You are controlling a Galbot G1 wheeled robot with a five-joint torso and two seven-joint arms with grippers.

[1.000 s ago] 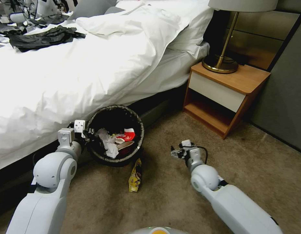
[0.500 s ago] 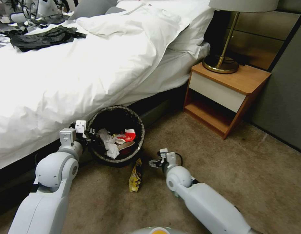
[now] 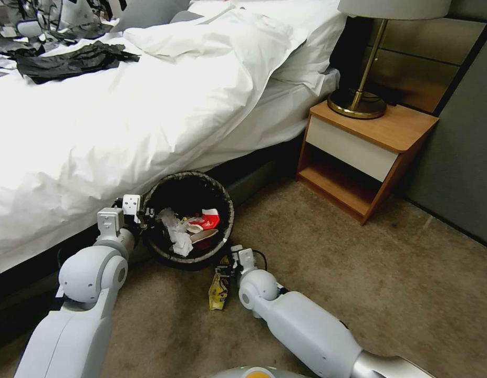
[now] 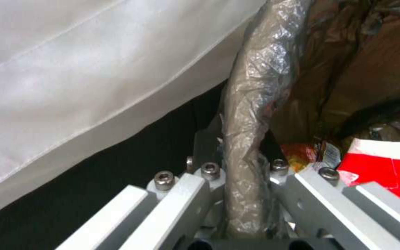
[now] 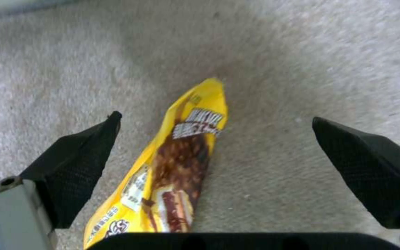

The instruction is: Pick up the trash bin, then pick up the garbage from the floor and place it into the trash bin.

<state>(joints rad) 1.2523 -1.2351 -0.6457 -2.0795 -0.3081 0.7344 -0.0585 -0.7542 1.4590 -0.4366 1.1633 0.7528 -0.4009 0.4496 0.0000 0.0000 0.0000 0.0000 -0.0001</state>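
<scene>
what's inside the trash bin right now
Inside the trash bin, held at its rim by the left tool: crumpled white tissue and a red-and-white cup. Anything beneath them is covered.

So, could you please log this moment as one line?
left gripper: shut on bin rim | right gripper: open over yellow wrapper | wrapper: on carpet beside bin

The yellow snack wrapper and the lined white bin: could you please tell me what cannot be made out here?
- Yellow snack wrapper: its near end is cut off by the open right gripper body, right wrist view.
- Bag-lined bin: its white wall is hidden by the dark bag, head view.
- Left gripper, shut on the rim: its pads are hidden by the bag, left wrist view.
</scene>
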